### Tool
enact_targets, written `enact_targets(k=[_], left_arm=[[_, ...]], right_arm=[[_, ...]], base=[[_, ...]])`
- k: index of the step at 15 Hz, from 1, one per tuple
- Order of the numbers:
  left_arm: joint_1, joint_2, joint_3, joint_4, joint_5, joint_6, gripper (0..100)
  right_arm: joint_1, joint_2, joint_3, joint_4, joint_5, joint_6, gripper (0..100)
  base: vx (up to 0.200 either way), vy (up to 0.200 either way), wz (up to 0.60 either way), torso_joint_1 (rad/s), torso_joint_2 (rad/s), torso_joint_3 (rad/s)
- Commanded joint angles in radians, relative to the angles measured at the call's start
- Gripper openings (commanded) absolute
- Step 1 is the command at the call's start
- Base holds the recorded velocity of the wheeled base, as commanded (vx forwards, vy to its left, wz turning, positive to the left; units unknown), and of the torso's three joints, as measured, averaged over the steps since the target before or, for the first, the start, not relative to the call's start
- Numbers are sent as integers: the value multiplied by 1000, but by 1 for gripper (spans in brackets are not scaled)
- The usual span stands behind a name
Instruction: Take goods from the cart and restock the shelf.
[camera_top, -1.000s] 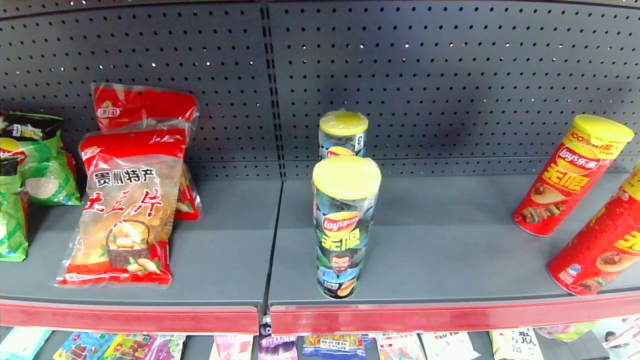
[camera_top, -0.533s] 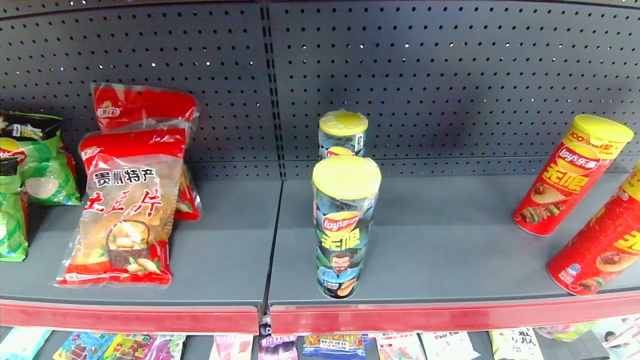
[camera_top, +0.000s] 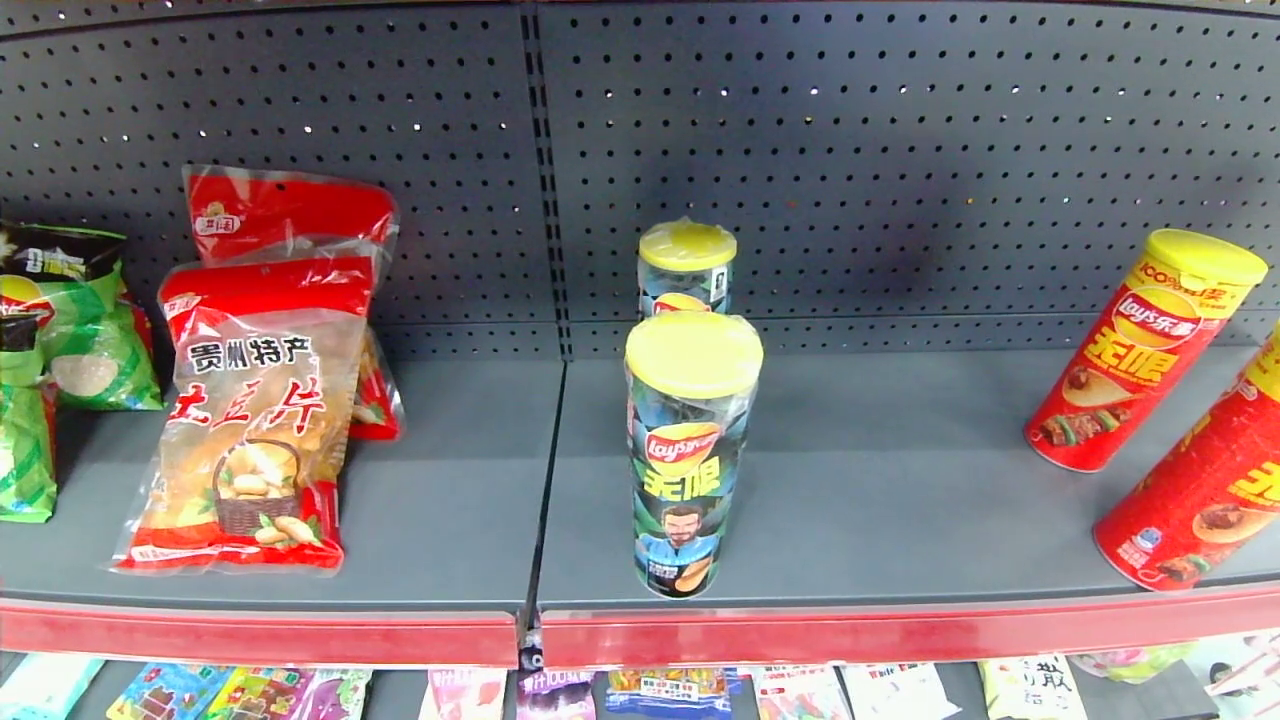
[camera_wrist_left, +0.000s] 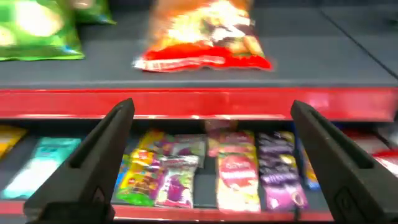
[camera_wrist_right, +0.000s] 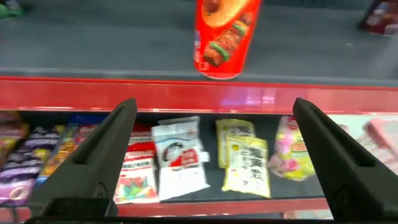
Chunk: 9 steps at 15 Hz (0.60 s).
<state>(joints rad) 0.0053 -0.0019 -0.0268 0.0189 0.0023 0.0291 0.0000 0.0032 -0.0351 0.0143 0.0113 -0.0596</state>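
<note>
Nothing has moved since a second ago: every package on the shelf (camera_top: 860, 480) sits where it did, and the head view holds steady.

The shelf is a flat grey metal board with a glossy red front rail (camera_top: 800, 630) and a grey perforated back panel (camera_top: 900, 150). Near the middle, close to the front edge, stands a front green canister (camera_top: 688, 470), a tall cylinder wrapped in shiny film with a round yellow plastic lid. A rear green canister (camera_top: 686, 268) of the same shape stands directly behind it, by the back panel. At the right end stand a rear red canister (camera_top: 1135, 370) and a front red canister (camera_top: 1200, 490), both smooth tubes; the rear one has a yellow lid.

On the left part of the shelf a crinkly clear-and-red bag (camera_top: 245, 440) leans backward, with a second red bag (camera_top: 285, 215) propped behind it. Puffy green bags (camera_top: 75, 340) sit at the far left. Flat colourful packets (camera_top: 660, 692) lie on the level underneath.

The left gripper (camera_wrist_left: 212, 107) has two dark wedge-shaped fingers spread wide apart, holding nothing. It faces the red rail, with the clear-and-red bag (camera_wrist_left: 205, 37) on the shelf beyond.

The right gripper (camera_wrist_right: 214, 102) is likewise spread wide and empty. It faces the rail with a red canister (camera_wrist_right: 221, 37) beyond, near the front edge; which of the two it is cannot be told.
</note>
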Motion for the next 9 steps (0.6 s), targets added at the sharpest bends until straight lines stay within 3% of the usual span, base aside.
enact_targets(k=[1,2,4,9], left_arm=[[-1,2,25,-16,-82,-8,100],[-1,2,25,-17,-68,-28,100],[-1,2,25,-17,-67,-28,100],[-1,2,25,-17,-67,-18,100]], right_arm=[[0,0,3,7,99,29,100],[-2,3,14,4,73,40,100],[0,-3,34,-14,-14,92,100],[3,-3,35,-16,26,58,100]], base=[[0,0,0,0,0,0],[0,0,0,0,0,0],[0,0,0,0,0,0],[0,0,0,0,0,0]])
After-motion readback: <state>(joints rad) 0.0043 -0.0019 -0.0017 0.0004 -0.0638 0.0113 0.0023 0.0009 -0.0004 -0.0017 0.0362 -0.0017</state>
